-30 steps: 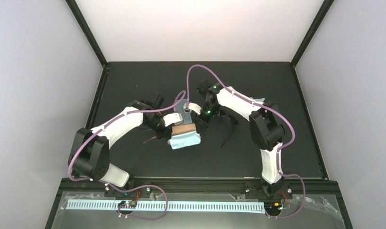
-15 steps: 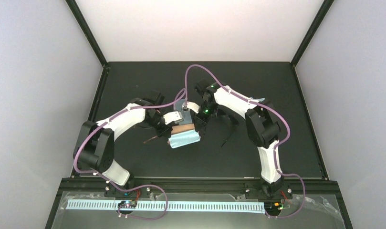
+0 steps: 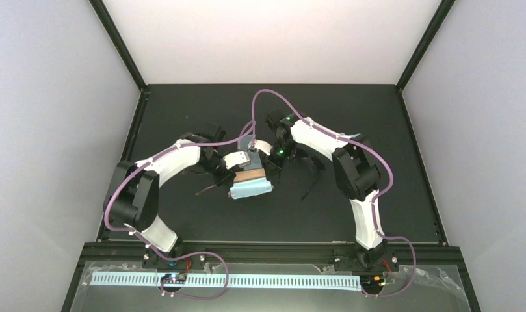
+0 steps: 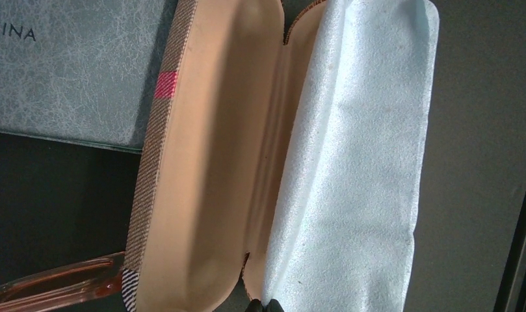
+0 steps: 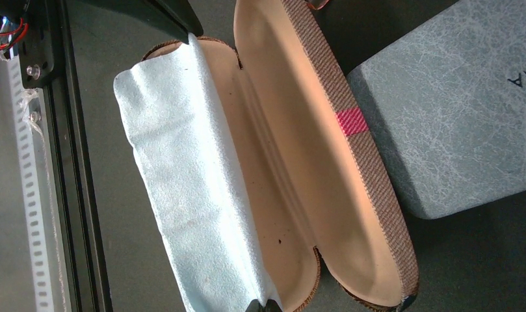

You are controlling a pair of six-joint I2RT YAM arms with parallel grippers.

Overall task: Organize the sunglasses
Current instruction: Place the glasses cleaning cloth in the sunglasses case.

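The open oblong tan case (image 4: 208,162) has a smooth, matt, peach lining. Its outer shell, along the nine o'clock edge, is coarse ribbed woven fabric. On its three o'clock half lies a pale blue cloth (image 4: 357,162), soft and finely napped. At ten o'clock, the blue-grey case (image 4: 71,71) shows marbled, leather-like grain. At seven o'clock, the reddish-brown sunglasses (image 4: 52,286) are glossy translucent plastic.

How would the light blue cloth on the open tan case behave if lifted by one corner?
Probably floppy: the light blue cloth follows the curve of the tan case half and creases, so it would likely hang limp. Its thin, matte, fuzzy surface suggests it is very light and grips rather than slips.
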